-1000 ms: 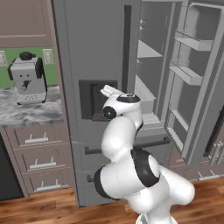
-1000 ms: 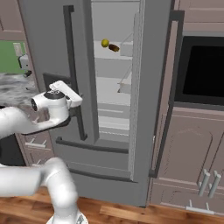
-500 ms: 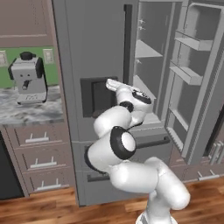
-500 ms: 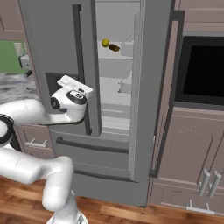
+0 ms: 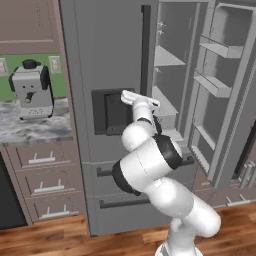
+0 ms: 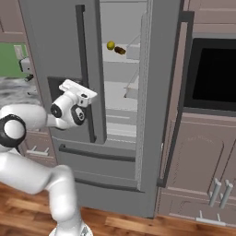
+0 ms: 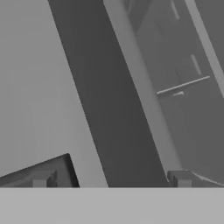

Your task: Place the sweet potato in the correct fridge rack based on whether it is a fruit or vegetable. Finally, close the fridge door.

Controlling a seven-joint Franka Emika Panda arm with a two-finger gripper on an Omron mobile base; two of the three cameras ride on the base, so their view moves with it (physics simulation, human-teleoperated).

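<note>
The sweet potato (image 6: 120,50), a small dark reddish-brown tuber, lies on an upper fridge rack (image 6: 134,56) beside a round yellow fruit (image 6: 110,45). My gripper (image 5: 141,99) hangs in front of the shut left fridge door, level with the dispenser recess (image 5: 112,112) and just left of the dark vertical handle (image 5: 145,50). From the right base view the gripper (image 6: 77,89) sits well below and left of the sweet potato. In the hand view the gripper (image 7: 111,179) is open and holds nothing, and the dark handle (image 7: 109,109) runs up between its tips.
The right fridge door (image 5: 232,100) stands wide open, its narrow bins (image 5: 216,49) facing inward. Lower racks (image 5: 165,100) are bare. A coffee machine (image 5: 31,90) stands on the marble counter (image 5: 30,130) at left. A built-in oven (image 6: 214,69) sits right of the fridge.
My hand has shifted slightly right and up toward the fridge handle. The arm's elbow has swung round in front of the lower door. The jaws stay open.
</note>
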